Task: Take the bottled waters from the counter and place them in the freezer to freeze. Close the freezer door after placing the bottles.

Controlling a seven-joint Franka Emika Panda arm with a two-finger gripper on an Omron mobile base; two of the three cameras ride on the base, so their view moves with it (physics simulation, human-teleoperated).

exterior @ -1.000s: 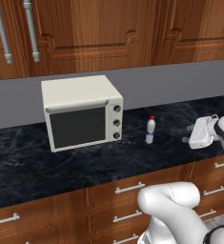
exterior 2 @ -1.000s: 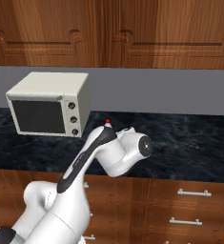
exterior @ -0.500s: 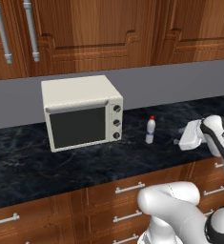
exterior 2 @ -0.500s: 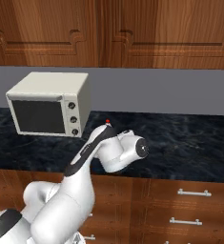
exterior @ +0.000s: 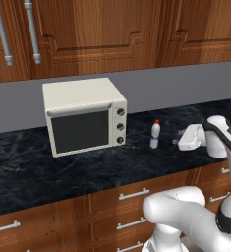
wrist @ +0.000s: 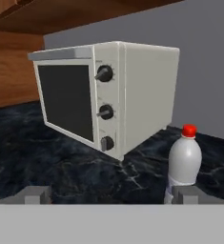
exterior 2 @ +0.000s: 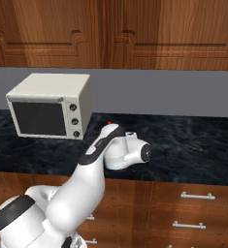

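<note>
The red-capped bottle (exterior: 155, 135) stands upright on the dark marble surface (exterior: 63, 172), just beside the cream toaster oven (exterior: 85, 116) on its knob side, near the back wall and free to be taken. The claw (exterior: 178, 142) hangs level just above the surface, pointing sideways at the bottle, jaws spread wide and empty, a short way off. The arm is folded at the elbow, wrist held low.

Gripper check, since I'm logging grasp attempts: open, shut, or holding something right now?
Gripper: open and empty, its fingertips spread wide, with the red-capped bottle standing ahead of it.
</note>
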